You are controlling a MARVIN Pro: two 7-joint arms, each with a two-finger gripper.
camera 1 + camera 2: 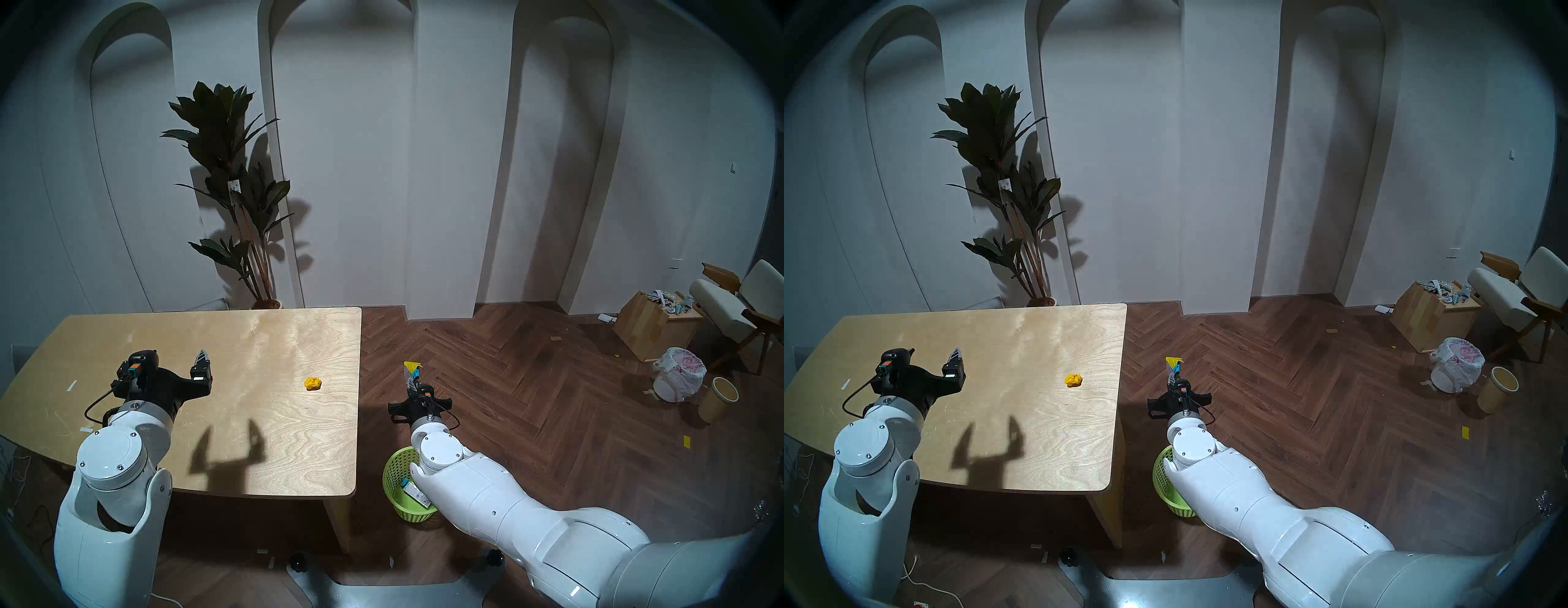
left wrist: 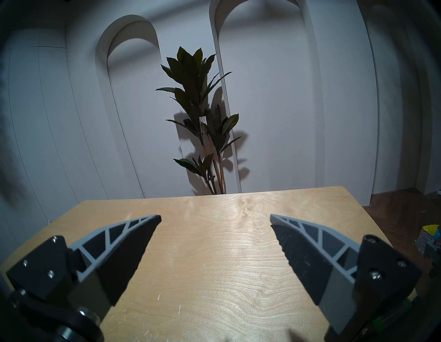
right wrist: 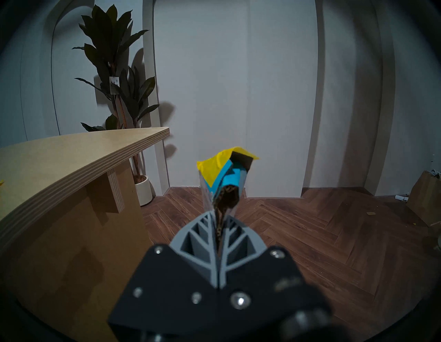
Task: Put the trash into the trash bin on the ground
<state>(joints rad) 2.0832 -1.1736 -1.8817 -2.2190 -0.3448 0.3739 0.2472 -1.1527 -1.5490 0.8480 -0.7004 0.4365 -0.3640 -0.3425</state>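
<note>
Right gripper [image 3: 218, 229] is clamped on the crushed yellow-and-blue box [image 3: 224, 176]; jaws are pressed together on the box's flattened lower end, and the yellow flap is stuck out beyond the tips. In the head view the box [image 1: 411, 371] is seen centre-right of frame, over the dark herringbone floor [image 1: 530, 403], just right of the table's edge.

Key relation: the lime-green mesh basket [image 1: 396, 475] is under the box. It is seen lower in the frame, beneath the right wrist and forearm, partly hidden by the arm. So the bin is judged to lie below the gripper tips. The box's long axis is run along the gripper axis, roughly level, pointed to the upper part of the frame.

Judgement: no pull-back or downward tilt would be needed before release; if let go here, the box would likely be dropped into the basket.

A slim blue-and-white carton [image 1: 413, 492] is already seen inside the basket.

Left gripper [image 2: 216, 229] is held with jaws wide apart, nothing between them, over the plywood table [image 1: 127, 331] at lower left. The crumpled yellow paper ball [image 1: 313, 383] is left on the table near its right edge, between the two grippers, well apart from the left one.
</note>
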